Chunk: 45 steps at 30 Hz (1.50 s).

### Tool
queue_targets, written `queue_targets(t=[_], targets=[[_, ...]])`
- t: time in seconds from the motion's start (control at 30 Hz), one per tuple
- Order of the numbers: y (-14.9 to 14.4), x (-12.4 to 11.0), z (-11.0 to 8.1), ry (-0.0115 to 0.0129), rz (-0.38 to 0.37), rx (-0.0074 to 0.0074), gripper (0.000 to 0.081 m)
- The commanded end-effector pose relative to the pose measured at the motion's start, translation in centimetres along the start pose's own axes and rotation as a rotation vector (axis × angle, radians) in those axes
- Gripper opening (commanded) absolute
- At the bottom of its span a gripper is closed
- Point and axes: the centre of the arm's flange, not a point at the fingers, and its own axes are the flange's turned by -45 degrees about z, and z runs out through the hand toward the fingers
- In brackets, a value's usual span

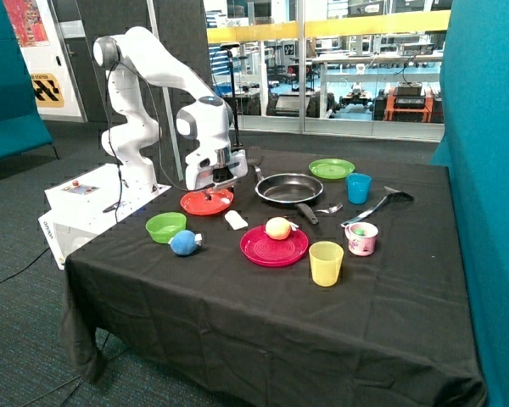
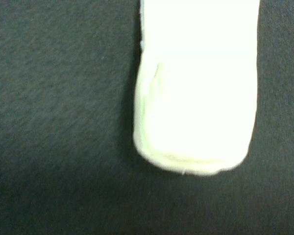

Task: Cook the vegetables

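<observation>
The whitish flat oblong chunk (image 1: 236, 220) lies on the black cloth between the orange-red plate (image 1: 207, 202) and the red plate (image 1: 274, 246). In the wrist view the chunk (image 2: 198, 88) fills much of the picture, lying on the cloth. My gripper (image 1: 212, 190) hangs low over the orange-red plate, a short way from the chunk. The black frying pan (image 1: 288, 188) stands just beyond, with nothing in it. I cannot make out the pale-yellow oval piece.
A round yellow-pink fruit (image 1: 277, 228) sits on the red plate. A green bowl (image 1: 165, 226) and a blue ball (image 1: 184, 243) are near the table edge. A yellow cup (image 1: 326, 262), pink mug (image 1: 361, 238), blue cup (image 1: 358, 187), green plate (image 1: 332, 168) and spatula (image 1: 377, 208) stand to the right of the pan.
</observation>
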Motion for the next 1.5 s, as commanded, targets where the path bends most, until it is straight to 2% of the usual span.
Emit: queue_targets(t=[0.0,0.57,1.07,1.47], targets=[[0.6,1.5,2.1,-0.0016,-0.014,0.0024,0.0751],[0.2,1.8,4.8,-0.0015,-0.042,0.0024,0.0739],[-1.4,3.9,5.4,-0.0015,-0.069,0.0024,0.0736],[-3.4,4.1,6.5,-0.0015,-0.096,0.0025,0.0734]])
